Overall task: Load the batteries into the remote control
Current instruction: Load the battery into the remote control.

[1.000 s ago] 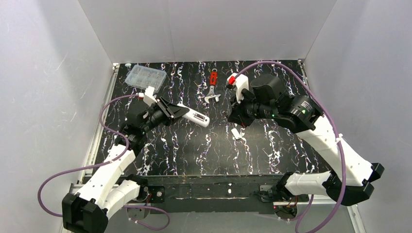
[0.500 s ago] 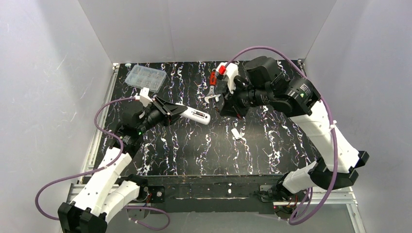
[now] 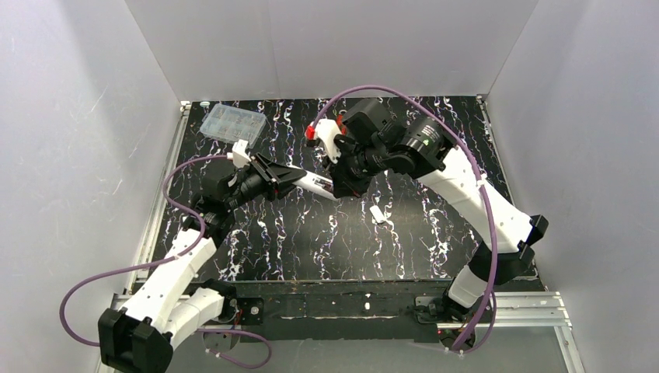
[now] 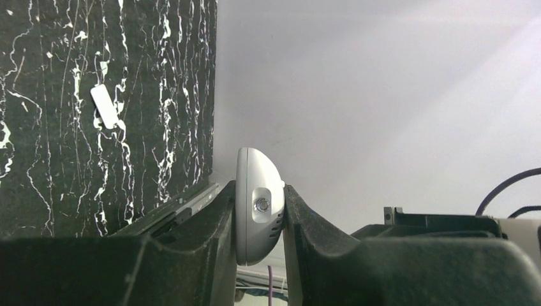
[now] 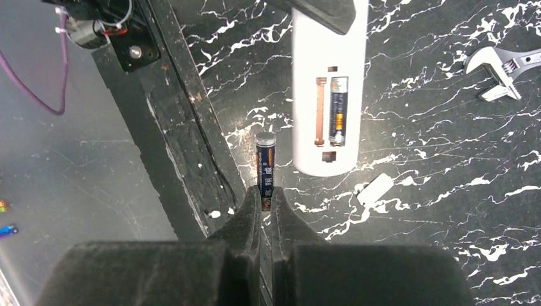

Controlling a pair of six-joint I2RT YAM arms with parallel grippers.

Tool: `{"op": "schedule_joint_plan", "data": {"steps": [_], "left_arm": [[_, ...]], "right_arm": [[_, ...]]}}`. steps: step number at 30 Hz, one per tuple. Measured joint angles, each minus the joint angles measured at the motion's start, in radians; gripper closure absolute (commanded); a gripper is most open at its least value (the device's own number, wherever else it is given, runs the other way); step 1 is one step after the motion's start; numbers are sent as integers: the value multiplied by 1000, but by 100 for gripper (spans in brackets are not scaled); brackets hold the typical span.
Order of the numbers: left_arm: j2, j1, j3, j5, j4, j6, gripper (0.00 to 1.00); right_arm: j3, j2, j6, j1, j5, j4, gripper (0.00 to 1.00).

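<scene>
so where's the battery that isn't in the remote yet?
Right wrist view: the battery is pinched in the right gripper, just left in that picture of the remote, whose recess already holds the other battery.

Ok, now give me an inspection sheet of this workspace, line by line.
Surface: black white-veined table.
Job's things: remote control back up, recess open; seated battery in one slot, the other slot empty; held battery beside the remote, not yet in.
Clutter: small white piece, perhaps the battery cover; red-handled wrench; clear compartment box at the far left corner.
Grippers: left tool shut on remote control; right tool shut on held battery.
Cables: purple cable loops along each arm.
Surroundings: white walls; nothing else seen.
</scene>
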State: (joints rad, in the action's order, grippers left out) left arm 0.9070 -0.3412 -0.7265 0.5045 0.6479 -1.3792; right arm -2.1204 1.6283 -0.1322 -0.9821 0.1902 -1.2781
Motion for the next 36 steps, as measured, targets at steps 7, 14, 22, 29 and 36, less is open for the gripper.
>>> {"op": "schedule_joint_plan", "data": {"steps": [7,14,22,29,36], "left_arm": [[53,-3,16,59,83,-28,100],[60,-23,16,94,121,-42,100],[67,-53,23,121,133,-50,100],[66,-61,27,133,132,-49,100],[67,-64,28,135,131,-42,100]], "right_arm": [[7,3,-24,-34,-48,-15,99],[50,3,-45,-39,-95,-22,99],[71,3,-58,-39,-140,-32,99],[75,3,-59,-39,-145,-32,99],[99,3,-63,-39,-134,-31,98]]}}
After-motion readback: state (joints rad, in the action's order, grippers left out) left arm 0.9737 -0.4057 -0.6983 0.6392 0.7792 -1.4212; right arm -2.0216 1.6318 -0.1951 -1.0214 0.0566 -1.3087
